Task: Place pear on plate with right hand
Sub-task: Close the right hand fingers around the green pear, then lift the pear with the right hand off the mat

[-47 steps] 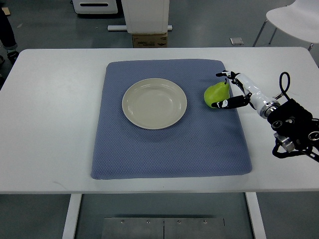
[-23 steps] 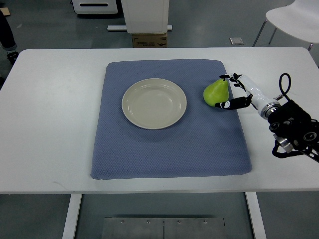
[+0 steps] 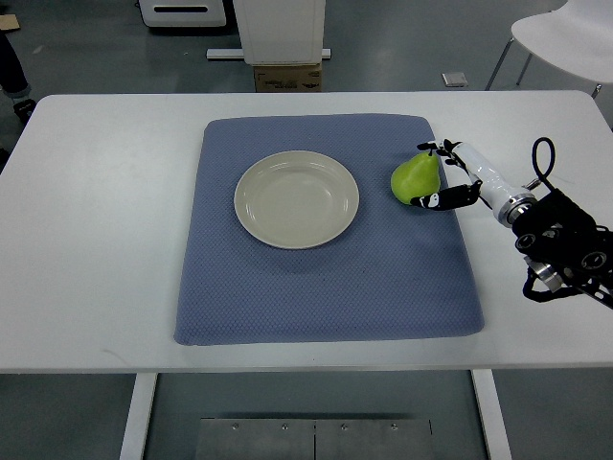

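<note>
While beside the plate (image 3: 297, 199), robot hand (image 3: 450, 175) fingers curled around the pear (image 3: 414, 178).

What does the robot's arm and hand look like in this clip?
Only the right arm shows. The right hand is slim and white with black fingertips and black joint segments. A silver ring joins it to a bulky black forearm with round fittings, and a black cable loops above the wrist. No sleeve or readable markings.

You've got a white table (image 3: 105, 211) here, and the only thing lying straight on it is a blue mat (image 3: 326, 287), roughly centered and nudged toward the far edge. It sits flat, with bare tabletop showing on all four sides.
</note>
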Robot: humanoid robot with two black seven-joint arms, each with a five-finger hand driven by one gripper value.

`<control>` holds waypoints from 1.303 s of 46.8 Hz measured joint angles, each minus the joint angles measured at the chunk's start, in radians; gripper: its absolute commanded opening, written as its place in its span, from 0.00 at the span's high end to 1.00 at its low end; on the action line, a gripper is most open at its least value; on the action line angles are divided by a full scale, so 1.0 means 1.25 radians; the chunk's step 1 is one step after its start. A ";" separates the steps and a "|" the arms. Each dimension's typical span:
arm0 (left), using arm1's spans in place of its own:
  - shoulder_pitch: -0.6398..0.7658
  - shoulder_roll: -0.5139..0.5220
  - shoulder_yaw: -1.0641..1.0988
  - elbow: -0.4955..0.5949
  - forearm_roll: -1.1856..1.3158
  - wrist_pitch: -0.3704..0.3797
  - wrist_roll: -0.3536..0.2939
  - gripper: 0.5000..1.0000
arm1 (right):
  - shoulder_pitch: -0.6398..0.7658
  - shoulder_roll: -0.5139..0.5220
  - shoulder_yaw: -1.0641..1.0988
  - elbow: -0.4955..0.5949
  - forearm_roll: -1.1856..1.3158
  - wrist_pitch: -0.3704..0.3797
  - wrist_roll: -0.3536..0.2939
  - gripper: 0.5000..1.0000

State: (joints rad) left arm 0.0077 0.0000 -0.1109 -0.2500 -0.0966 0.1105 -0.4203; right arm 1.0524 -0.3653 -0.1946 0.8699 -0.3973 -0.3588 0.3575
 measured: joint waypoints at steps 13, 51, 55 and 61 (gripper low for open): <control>0.000 0.000 0.000 0.000 0.000 0.000 0.000 0.00 | 0.003 0.000 -0.012 0.001 0.000 0.006 0.001 0.08; 0.000 0.000 0.000 0.000 0.000 0.000 0.000 0.00 | 0.051 0.021 -0.097 -0.004 0.003 0.007 -0.004 1.00; 0.000 0.000 0.000 0.000 0.000 0.000 0.000 0.00 | 0.051 0.021 -0.098 -0.003 0.003 0.008 -0.004 1.00; 0.000 0.000 0.000 0.000 0.000 0.000 0.000 0.00 | 0.059 0.021 -0.115 -0.001 0.003 0.010 -0.002 1.00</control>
State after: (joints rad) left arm 0.0077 0.0000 -0.1113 -0.2500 -0.0967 0.1105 -0.4203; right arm 1.1256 -0.3392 -0.3389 0.8681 -0.3939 -0.3467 0.3555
